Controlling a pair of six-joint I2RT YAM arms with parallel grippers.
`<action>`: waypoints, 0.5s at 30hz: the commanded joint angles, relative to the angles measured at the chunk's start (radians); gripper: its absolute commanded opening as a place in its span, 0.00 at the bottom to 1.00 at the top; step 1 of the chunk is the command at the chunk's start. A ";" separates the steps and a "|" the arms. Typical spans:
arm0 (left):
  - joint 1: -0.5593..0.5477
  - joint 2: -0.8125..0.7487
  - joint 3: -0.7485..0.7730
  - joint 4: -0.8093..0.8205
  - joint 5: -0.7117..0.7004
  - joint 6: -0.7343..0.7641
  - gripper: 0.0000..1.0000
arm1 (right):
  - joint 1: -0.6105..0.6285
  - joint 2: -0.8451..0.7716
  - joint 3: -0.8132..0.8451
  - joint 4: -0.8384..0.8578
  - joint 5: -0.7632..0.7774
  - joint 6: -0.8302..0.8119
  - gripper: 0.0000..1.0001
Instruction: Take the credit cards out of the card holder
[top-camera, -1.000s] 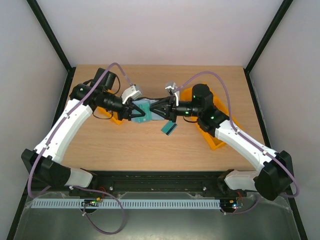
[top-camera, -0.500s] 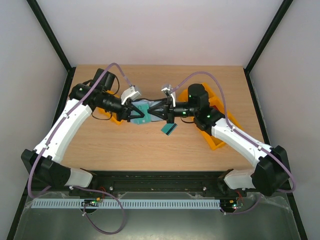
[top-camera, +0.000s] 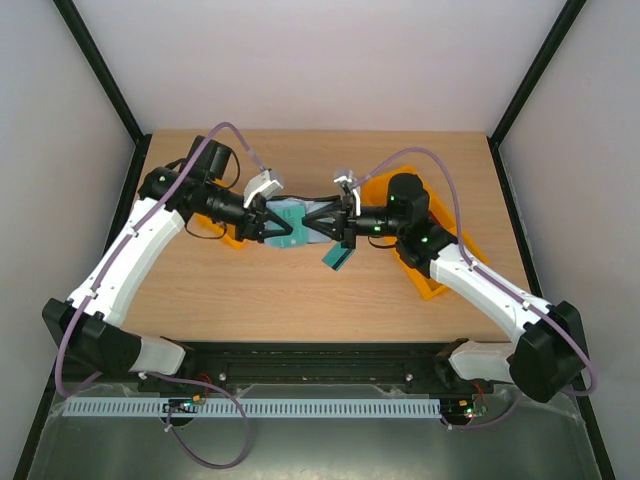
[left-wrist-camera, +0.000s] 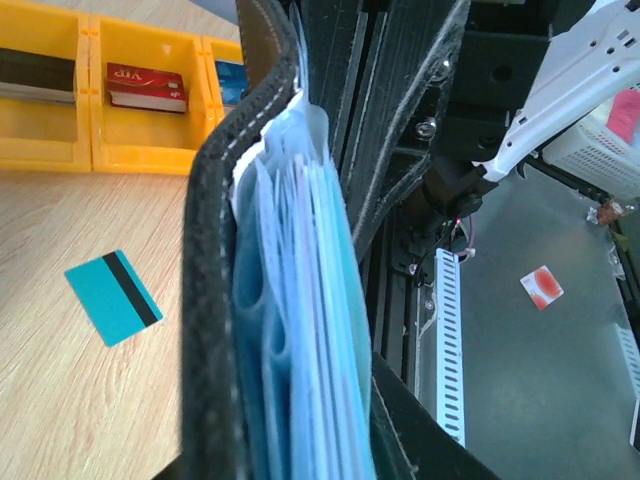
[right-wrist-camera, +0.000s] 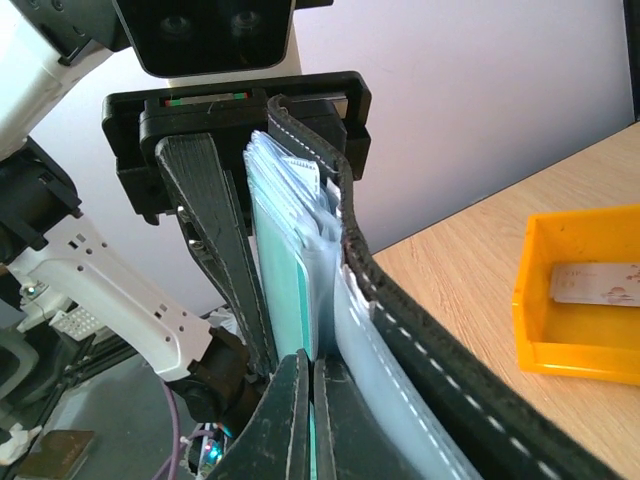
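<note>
Left gripper is clamping the one card holder over the middle of the desk, with the right gripper pinching fully closed at its sleeves; can't tell if a card's caught. One loose credit card is lying just nearer, with open wood running to the near edge and two orange trays flanking.

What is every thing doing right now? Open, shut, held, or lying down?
wallet: open, held up in the air between both tools
left tool: shut on the wallet
right tool: shut on the tucked card
tucked card: inside the wallet, edge pinched
loose card: out, lying flat on the table, stripe up
orange trays: sitting on the table, things in them
</note>
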 joint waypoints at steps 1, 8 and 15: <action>-0.007 -0.025 -0.012 0.033 0.089 -0.016 0.20 | -0.021 -0.036 -0.028 0.090 0.001 0.030 0.02; -0.007 -0.030 -0.015 0.026 0.085 -0.012 0.19 | -0.058 -0.054 -0.037 0.097 -0.017 0.035 0.02; -0.007 -0.024 -0.021 0.041 0.089 -0.024 0.05 | -0.062 -0.023 -0.018 0.137 -0.151 0.096 0.02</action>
